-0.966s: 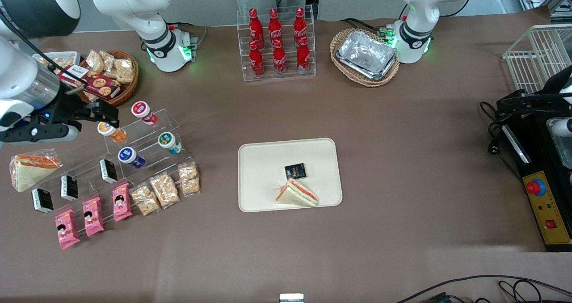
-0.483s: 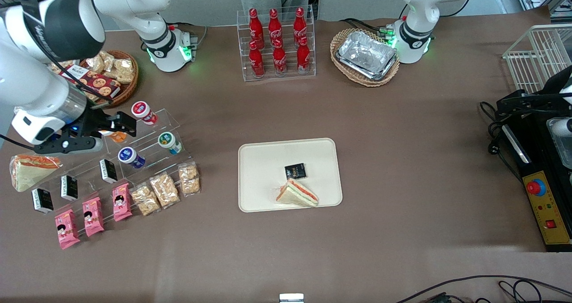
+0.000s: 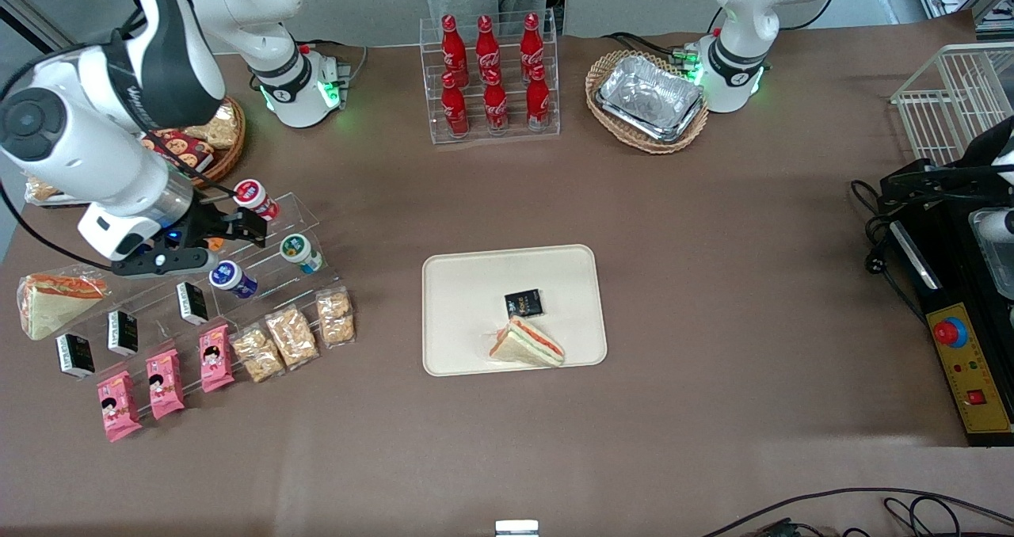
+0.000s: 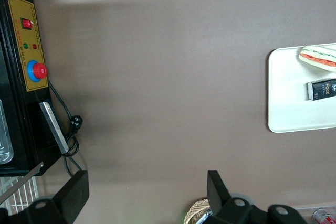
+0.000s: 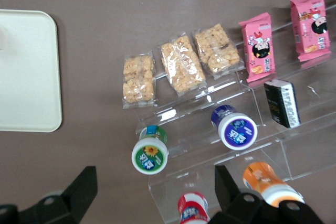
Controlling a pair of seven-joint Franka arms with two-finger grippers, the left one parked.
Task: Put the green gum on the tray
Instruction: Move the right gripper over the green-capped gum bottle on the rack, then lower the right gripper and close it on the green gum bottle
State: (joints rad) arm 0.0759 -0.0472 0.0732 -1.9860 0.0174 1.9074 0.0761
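In the front view the right arm's gripper [image 3: 238,228] hangs over the clear acrylic step shelf [image 3: 261,264] at the working arm's end of the table, its two black fingers spread apart with nothing between them. The green gum [image 3: 300,253] lies on the shelf just beside the gripper, toward the parked arm's end, not touched by either finger. The red-lidded canister [image 3: 254,199] sits just farther from the camera than the gripper, the blue-lidded canister [image 3: 232,278] just nearer, and the orange-lidded canister [image 3: 212,244] is mostly hidden under the gripper. The cream-beige tray [image 3: 467,283] lies well apart from the gripper toward the table's middle, carrying a small black packet [image 3: 524,303] and a wedge sandwich [image 3: 527,344]. In the left wrist view one end of the tray [image 4: 289,93] shows with the sandwich [image 4: 319,57] and the black packet [image 4: 322,89] on it. In the right wrist view the open fingers [image 5: 224,186] frame the shelf below: the green gum [image 5: 150,151] lies on its side between them, lid facing the camera, with the blue-lidded canister [image 5: 235,128] beside it, the red-lidded canister [image 5: 193,207] and orange-lidded canister [image 5: 269,183] closest to the fingers, and a corner of the tray [image 5: 29,72] off to the side.
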